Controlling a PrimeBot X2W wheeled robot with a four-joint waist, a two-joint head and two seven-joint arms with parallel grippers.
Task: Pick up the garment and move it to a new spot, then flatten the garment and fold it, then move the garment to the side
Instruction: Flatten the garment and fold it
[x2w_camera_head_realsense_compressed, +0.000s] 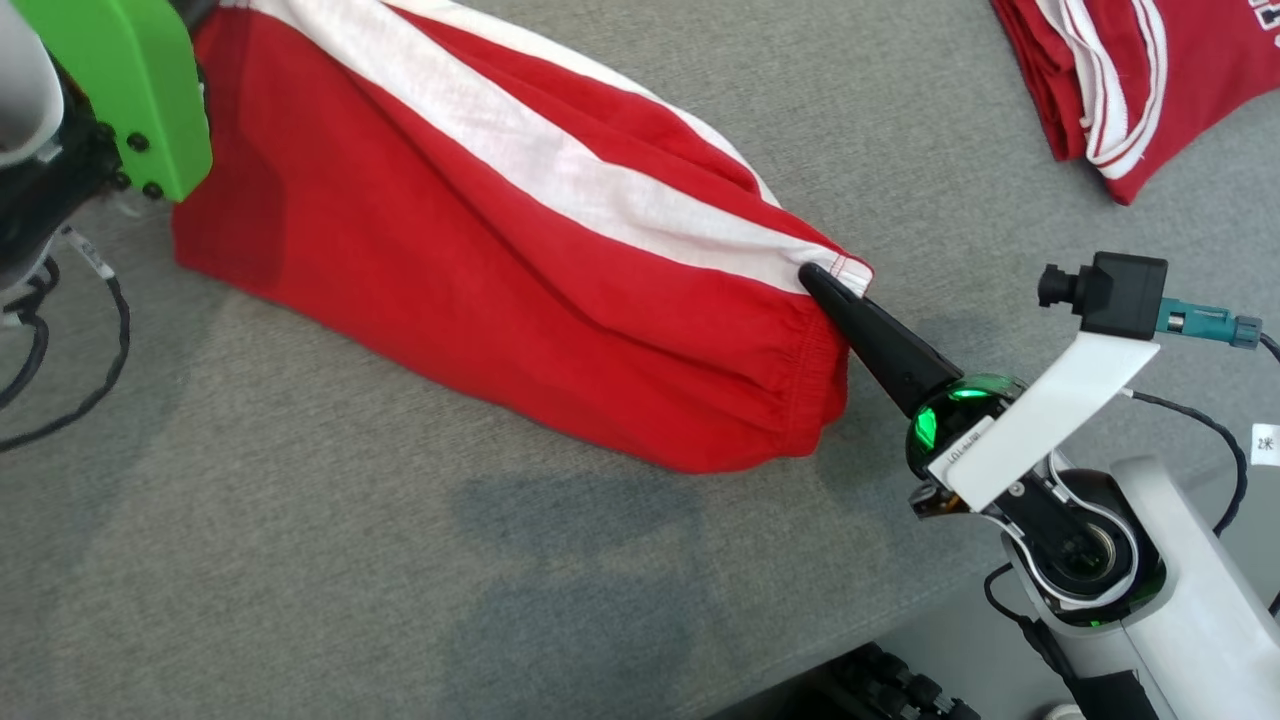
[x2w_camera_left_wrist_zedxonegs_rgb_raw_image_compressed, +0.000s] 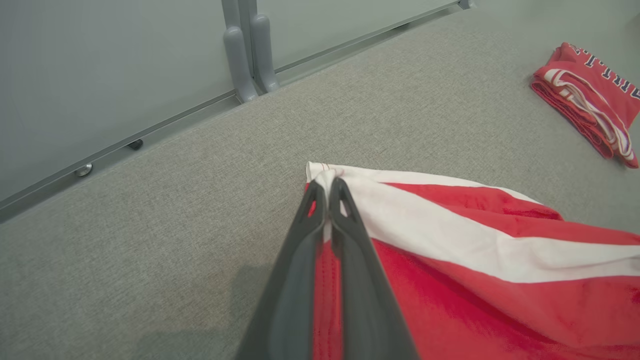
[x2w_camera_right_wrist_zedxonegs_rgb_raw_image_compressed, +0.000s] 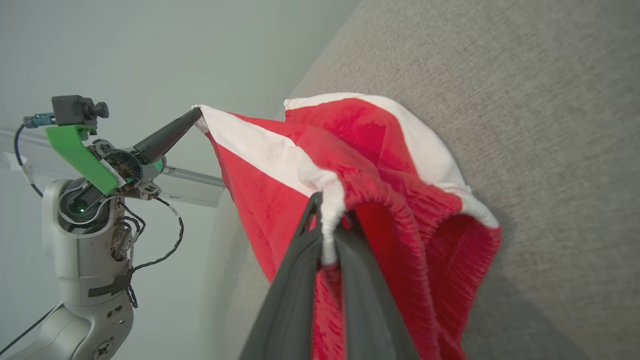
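The garment (x2w_camera_head_realsense_compressed: 480, 260) is red with a broad white stripe and hangs stretched between my two arms above the grey table. My right gripper (x2w_camera_head_realsense_compressed: 815, 280) is shut on its waistband corner at the white stripe, seen close in the right wrist view (x2w_camera_right_wrist_zedxonegs_rgb_raw_image_compressed: 327, 220). At the garment's other end my left gripper (x2w_camera_left_wrist_zedxonegs_rgb_raw_image_compressed: 327, 187) is shut on a white hem corner; the right wrist view also shows it (x2w_camera_right_wrist_zedxonegs_rgb_raw_image_compressed: 196, 116). The garment (x2w_camera_left_wrist_zedxonegs_rgb_raw_image_compressed: 475, 260) sags toward the table below both grips, and its gathered red waistband (x2w_camera_right_wrist_zedxonegs_rgb_raw_image_compressed: 425, 220) bulges open.
A second folded red and white garment (x2w_camera_head_realsense_compressed: 1130, 80) lies at the table's far right, also in the left wrist view (x2w_camera_left_wrist_zedxonegs_rgb_raw_image_compressed: 590, 95). The grey fabric table (x2w_camera_head_realsense_compressed: 400, 560) ends at a near edge by my right arm. A pale wall with a metal rail (x2w_camera_left_wrist_zedxonegs_rgb_raw_image_compressed: 240, 55) borders the table.
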